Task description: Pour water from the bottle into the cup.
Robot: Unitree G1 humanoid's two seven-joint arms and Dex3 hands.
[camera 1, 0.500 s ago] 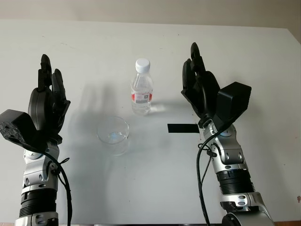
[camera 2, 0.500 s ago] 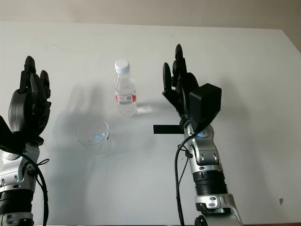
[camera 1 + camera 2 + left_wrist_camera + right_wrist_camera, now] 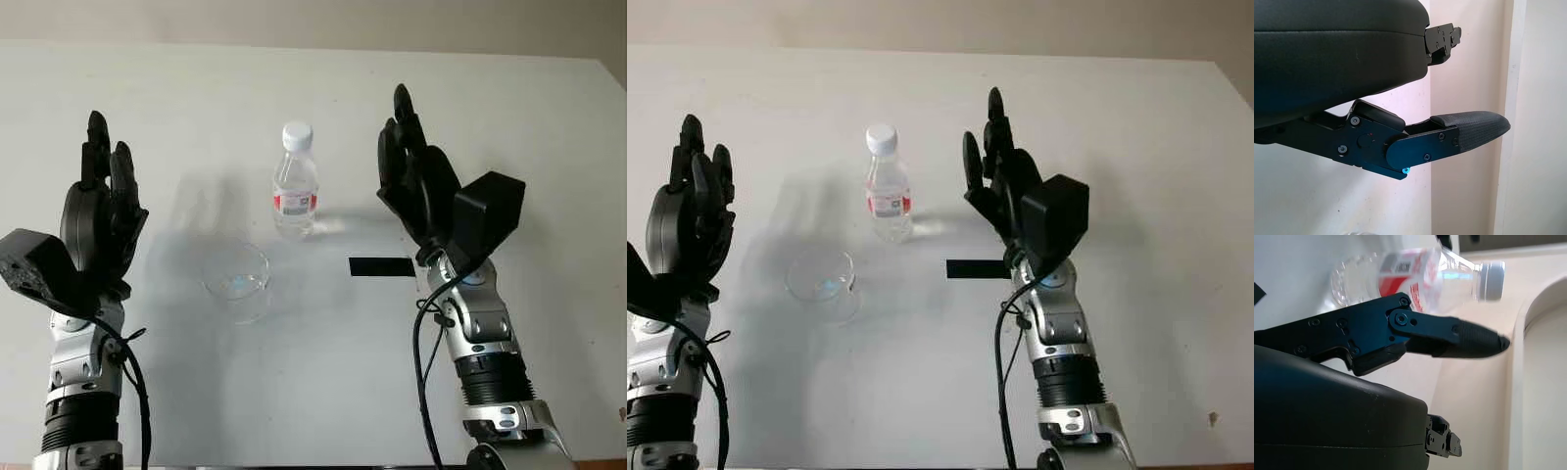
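Bottle-to-cup pouring has not begun, in our judgement: we place this moment in the approach step, before any grasp. We record a white desk (image 3: 549,147) carrying everything. The right robot hand (image 3: 416,181) is raised above the desk just to the right of the bottle, released and holding nothing, palm turned toward it but apart from it; the right wrist view shows one finger (image 3: 1469,340) crossing in front of the bottle with a gap between them. The left robot hand (image 3: 103,211) is likewise released and empty, raised at the left side of the desk, well apart from the cup. The bottle (image 3: 295,181) stands upright near the desk's middle, white cap on, red label visible. The cup (image 3: 236,279), clear and seemingly empty, stands upright just in front of the bottle and a little to its left, not touching it. A black strip (image 3: 380,266) lies flat on the desk beside the right wrist. The next move, as we assess it, calls for the right robot hand to close around the bottle's body; the cap would then need removing. Against the frame half a second earlier, both robot hands have shifted only slightly; bottle and cup are unmoved.
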